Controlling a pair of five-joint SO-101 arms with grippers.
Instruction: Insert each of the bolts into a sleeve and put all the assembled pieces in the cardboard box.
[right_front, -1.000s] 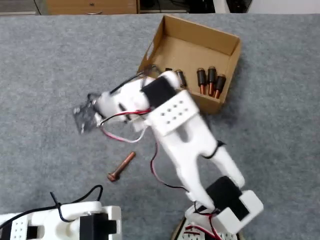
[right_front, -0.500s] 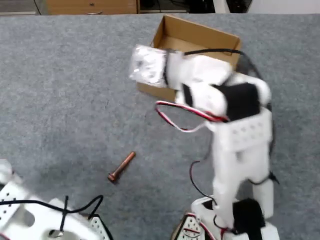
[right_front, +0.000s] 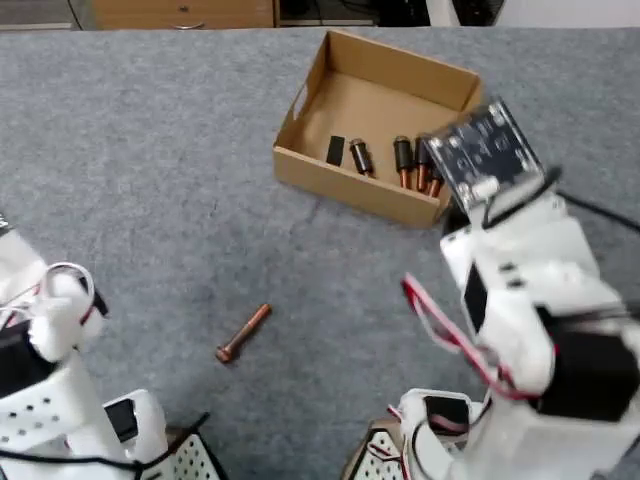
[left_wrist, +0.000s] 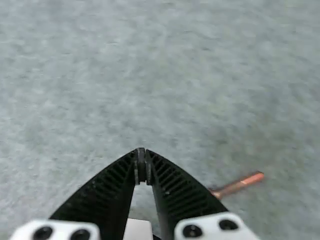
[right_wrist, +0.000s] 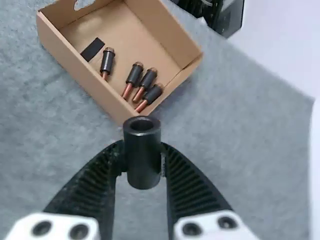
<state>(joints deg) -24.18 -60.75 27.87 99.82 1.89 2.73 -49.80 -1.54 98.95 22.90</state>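
A single copper bolt (right_front: 243, 334) lies on the grey carpet in front of the cardboard box (right_front: 340, 185); the left wrist view has the bolt (left_wrist: 237, 184) just beside my left gripper (left_wrist: 140, 167), whose fingers are shut on nothing. My right gripper (right_wrist: 143, 156) is shut on an upright black sleeve (right_wrist: 143, 150), held above the carpet in front of the box (right_wrist: 65, 55). Several assembled pieces (right_wrist: 139, 80) lie in a row inside the box, also seen from above as assembled pieces (right_front: 412, 162). The right arm (right_front: 520, 300) stands right of the box, the left arm (right_front: 45, 330) at the near left.
A flat black patch (right_wrist: 92, 48) lies on the box floor beside the pieces. Wooden furniture (right_front: 180, 12) runs along the far edge of the table. Red and white wires (right_front: 440, 320) hang from the right arm.
The right arm swung from the carpet left of the box, over its front wall, to the right side. The left arm rose at the near left. The bolt stayed put.
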